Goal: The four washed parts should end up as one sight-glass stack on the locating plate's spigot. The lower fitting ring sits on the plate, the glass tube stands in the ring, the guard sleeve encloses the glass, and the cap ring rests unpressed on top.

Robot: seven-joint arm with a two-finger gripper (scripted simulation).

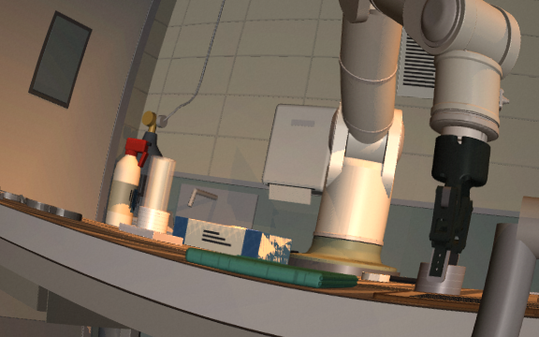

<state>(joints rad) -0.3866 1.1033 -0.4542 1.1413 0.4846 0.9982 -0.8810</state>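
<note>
The far finger of my gripper [441, 269] is hidden behind a grey ring [440, 279] that sits on a dark mat at the right end of the table. I grip this ring from above. At the left, a pale tube [158, 183] stands upright in a ribbed ring [153, 219] on a flat plate [144, 230]. I cannot tell whether that tube is the glass or the guard sleeve.
A blue and white box [232, 239] lies in front of the robot's base, with a green folded mat [269, 269] at the table's edge. A spray bottle [124, 185] stands beside the plate. A grey pipe [515, 267] rises at the right.
</note>
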